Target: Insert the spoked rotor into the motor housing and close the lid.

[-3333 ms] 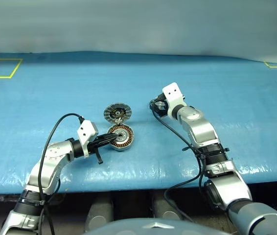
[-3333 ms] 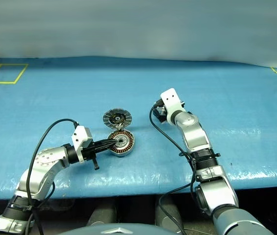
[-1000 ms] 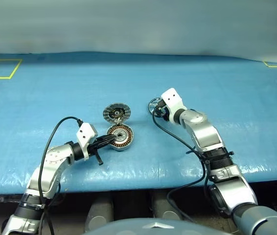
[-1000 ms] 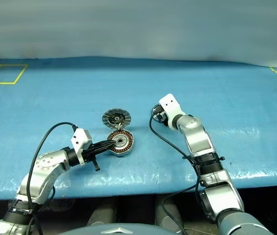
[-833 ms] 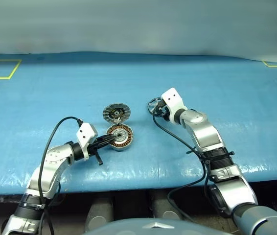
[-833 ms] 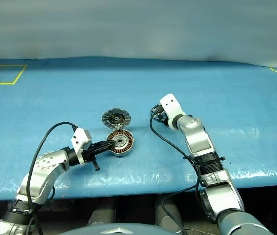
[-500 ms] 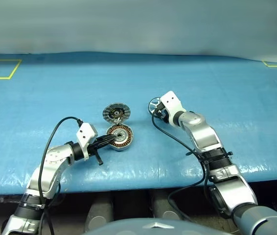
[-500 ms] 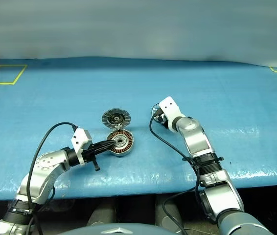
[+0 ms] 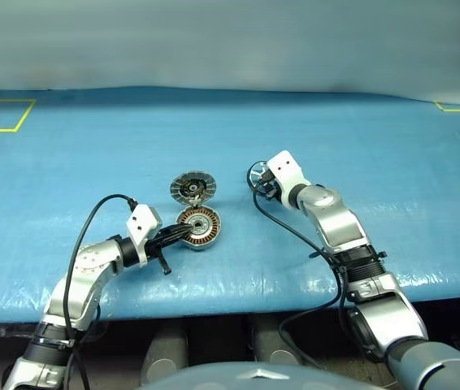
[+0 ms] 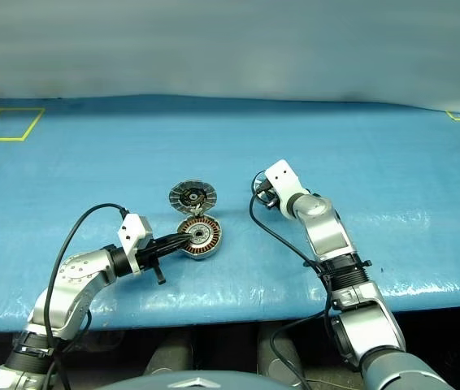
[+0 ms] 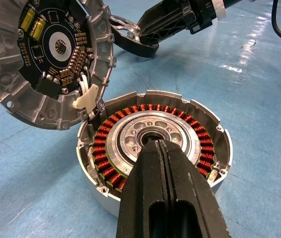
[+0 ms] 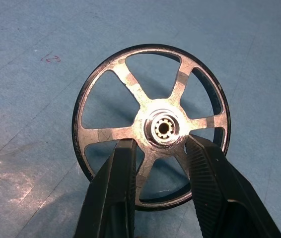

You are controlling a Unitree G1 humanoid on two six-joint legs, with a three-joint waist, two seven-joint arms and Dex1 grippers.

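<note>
Black-rimmed, silver-spoked rotor (image 12: pixel 150 125) flat on blue mat (image 9: pixel 392 146), hub between right gripper (image 12: pixel 156 148) fingers, parted, not yet clamped. Left gripper (image 11: pixel 161 148) shut, empty, tips over copper-wound silver motor housing (image 11: pixel 155 144); hinged grey lid (image 11: pixel 46 54) open.

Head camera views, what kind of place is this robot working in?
Probably a robot test or training bench, not a real workshop. A wide table under a blue tarp carries yellow taped squares, and the only work laid out is an opened motor housing and a spoked rotor.
</note>
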